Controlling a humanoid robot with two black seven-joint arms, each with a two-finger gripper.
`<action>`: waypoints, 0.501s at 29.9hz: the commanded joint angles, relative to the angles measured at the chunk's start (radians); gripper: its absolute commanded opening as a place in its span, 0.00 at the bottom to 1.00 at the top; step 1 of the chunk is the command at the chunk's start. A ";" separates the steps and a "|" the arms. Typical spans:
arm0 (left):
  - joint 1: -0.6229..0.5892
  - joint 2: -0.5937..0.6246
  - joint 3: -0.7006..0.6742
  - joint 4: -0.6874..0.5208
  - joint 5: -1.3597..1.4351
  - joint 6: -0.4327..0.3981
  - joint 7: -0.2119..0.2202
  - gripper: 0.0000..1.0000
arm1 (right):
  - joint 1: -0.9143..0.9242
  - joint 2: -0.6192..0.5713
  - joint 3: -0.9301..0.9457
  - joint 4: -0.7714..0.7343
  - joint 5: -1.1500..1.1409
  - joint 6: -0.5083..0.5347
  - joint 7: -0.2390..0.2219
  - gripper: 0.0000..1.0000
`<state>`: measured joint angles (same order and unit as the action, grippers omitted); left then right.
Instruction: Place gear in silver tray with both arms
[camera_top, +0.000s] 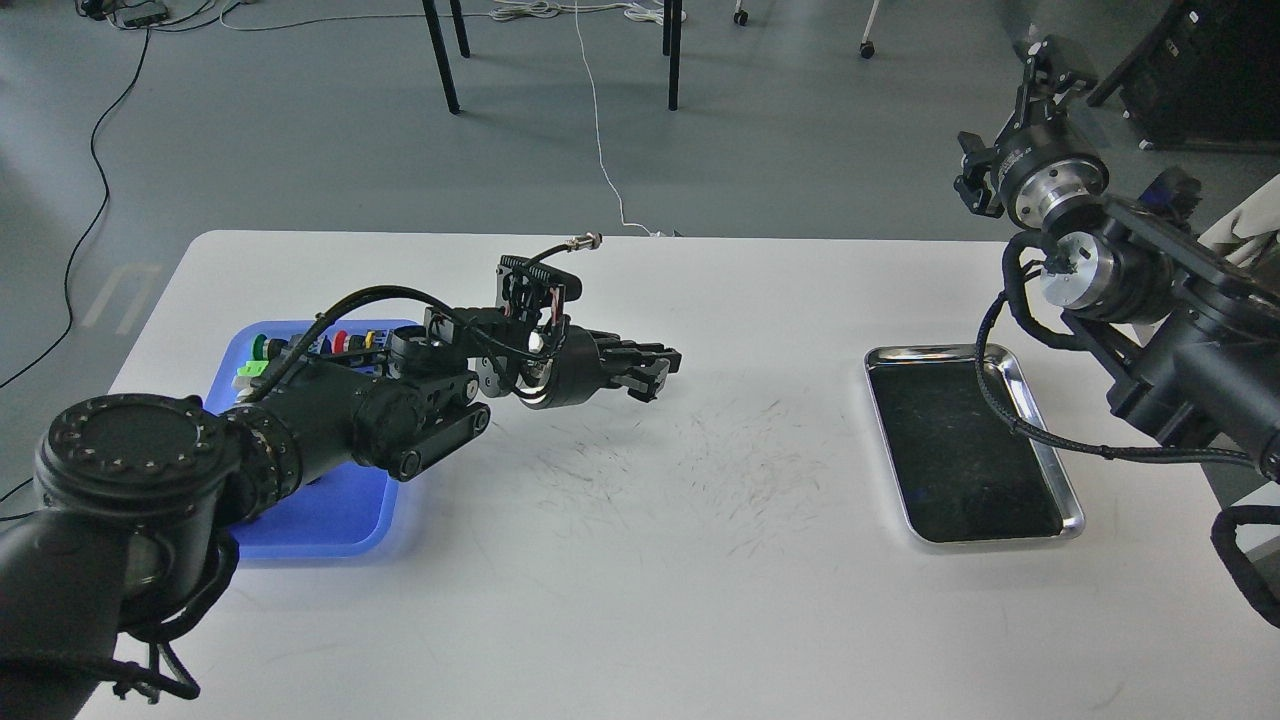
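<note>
The silver tray (1070, 500) lies on the right of the white table, and its dark bottom holds nothing. My left gripper (660, 368) reaches from the lower left to the table's middle and hovers low over the tabletop, well left of the silver tray. Its fingers (640, 352) lie close together, and I cannot make out a gear between them. No gear shows anywhere in view. My right arm comes in from the right. Its gripper (1040, 65) is raised high above the table's far right corner, dark and turned away.
A blue plastic tray (340, 520) with several small coloured parts (300, 345) at its far end sits at the left, largely covered by my left arm. A black cable (1010, 415) from my right arm hangs over the silver tray. Chair legs and floor cables lie beyond the table.
</note>
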<state>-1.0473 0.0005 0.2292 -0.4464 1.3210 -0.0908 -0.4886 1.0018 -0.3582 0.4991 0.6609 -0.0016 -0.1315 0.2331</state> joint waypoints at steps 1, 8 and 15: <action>0.020 -0.001 0.019 -0.043 0.004 0.002 0.000 0.17 | -0.003 -0.002 -0.002 -0.004 0.000 0.001 0.002 0.99; 0.026 -0.001 0.053 -0.147 0.009 0.048 0.000 0.17 | -0.003 -0.002 -0.004 -0.017 0.000 0.003 0.002 0.99; 0.026 -0.001 0.052 -0.196 0.009 0.057 0.000 0.17 | -0.005 -0.002 -0.005 -0.017 0.000 0.003 0.002 0.99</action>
<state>-1.0218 -0.0001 0.2823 -0.6253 1.3311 -0.0358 -0.4886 0.9971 -0.3607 0.4954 0.6441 -0.0016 -0.1293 0.2347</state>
